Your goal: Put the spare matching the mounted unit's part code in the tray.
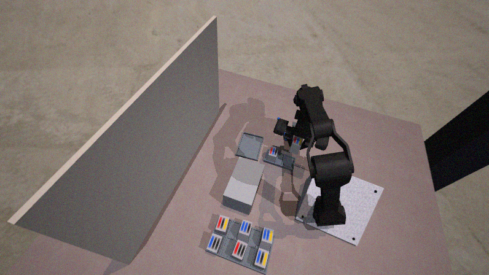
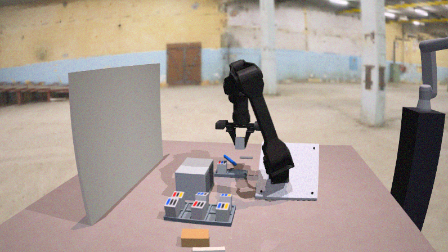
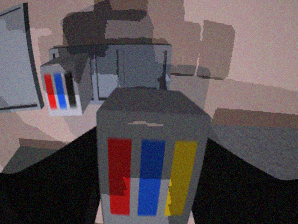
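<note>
Hand closed around a grey block with red, blue and yellow code stripes.

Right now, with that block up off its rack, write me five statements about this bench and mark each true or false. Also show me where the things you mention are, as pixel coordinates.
1. The pincer [image 1: 295,142] [image 2: 240,143] [image 3: 145,131] is shut on a gray block [image 1: 295,146] [image 2: 240,143] [image 3: 152,120]. True.
2. The held block's stripes are red, blue and black. False: they are red, blue and yellow.
3. The large rack [image 1: 235,260] [image 2: 200,221] carries six striped blocks. True.
4. The gray tray [image 1: 250,147] [image 3: 15,60] already holds a spare. False: no block is in it.
5. The orange block [image 2: 195,237] sits on the large rack. False: it lies on the table [image 1: 393,153] [image 2: 313,225], apart from that rack.
</note>
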